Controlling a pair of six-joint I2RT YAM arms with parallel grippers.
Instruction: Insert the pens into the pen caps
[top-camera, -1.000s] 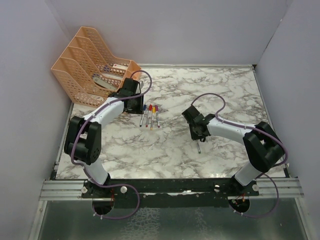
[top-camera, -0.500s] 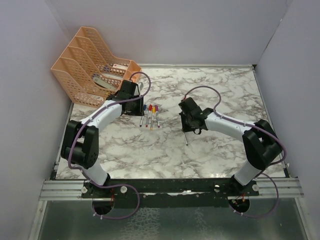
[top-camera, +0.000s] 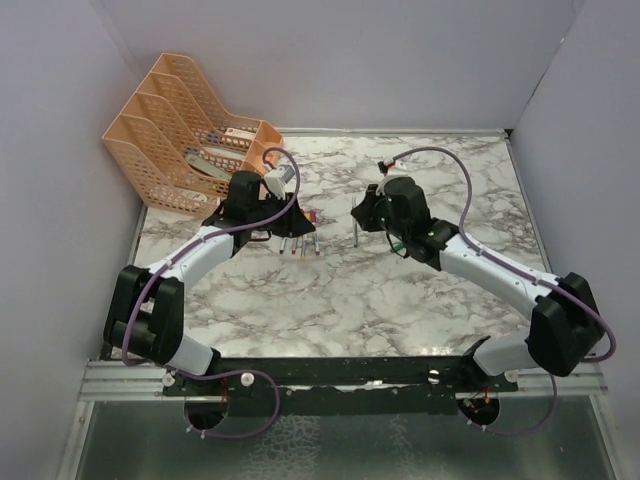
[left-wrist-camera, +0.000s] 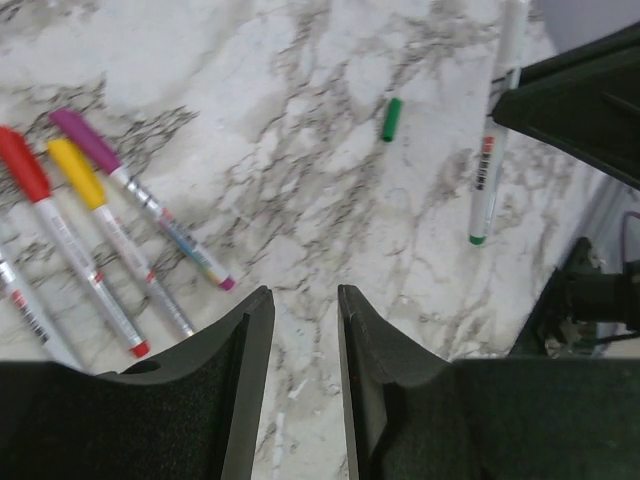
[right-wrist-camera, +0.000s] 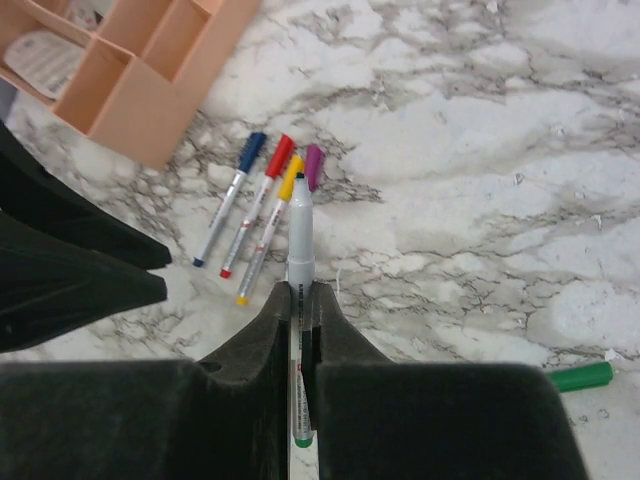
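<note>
My right gripper (right-wrist-camera: 300, 290) is shut on an uncapped grey-white pen (right-wrist-camera: 299, 235) with a green end, held above the marble near the table's middle (top-camera: 356, 222). A loose green cap (right-wrist-camera: 580, 377) lies on the table to its right and also shows in the left wrist view (left-wrist-camera: 391, 118). Blue (right-wrist-camera: 251, 150), red (right-wrist-camera: 280, 155), yellow (right-wrist-camera: 291, 172) and purple (right-wrist-camera: 313, 165) capped pens lie side by side to the left of the held pen (top-camera: 303, 238). My left gripper (left-wrist-camera: 305, 295) is open a little and empty, just beside these pens (top-camera: 272, 226).
Orange mesh file trays (top-camera: 185, 150) stand at the back left, just behind my left arm; their corner shows in the right wrist view (right-wrist-camera: 150, 60). Grey walls close in the marble table (top-camera: 450, 290) on three sides.
My right gripper has carried the pen from the near right toward the back left, closer to the capped pens. My left arm has shifted slightly and stays by the pens.
</note>
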